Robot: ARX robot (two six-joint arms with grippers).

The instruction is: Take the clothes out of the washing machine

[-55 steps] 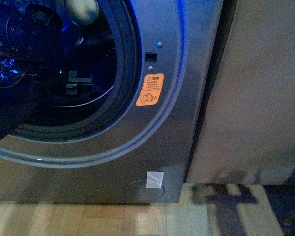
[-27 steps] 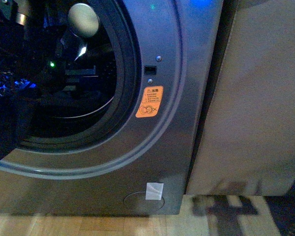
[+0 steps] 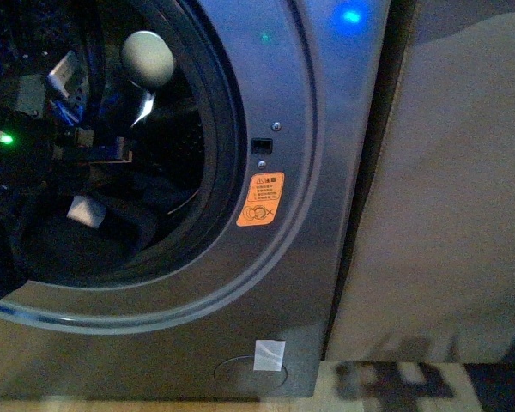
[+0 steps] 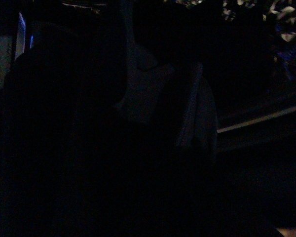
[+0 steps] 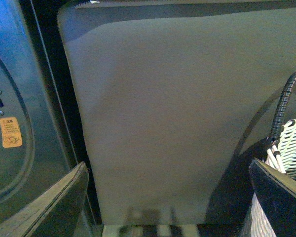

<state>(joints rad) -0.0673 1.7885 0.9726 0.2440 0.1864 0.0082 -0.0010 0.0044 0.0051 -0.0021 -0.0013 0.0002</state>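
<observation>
**Drawing the garment out of the drum**

The left gripper's state I cannot tell: its wrist view is dark, and the front view shows only the arm's dark body and parts of the gripper inside the porthole. The right gripper hangs wide apart before the tan cabinet. The clothes lie in dark folds low in the drum of the washing machine. I should lift them clear of that porthole, slowly, against snagging.

Room as I see it | tan cabinet: plain flat front, fills right of front view | floor: pale wood planks, dark shadow across | white woven basket: near the cabinet | light: dim, bluish | left wrist view: dark
</observation>
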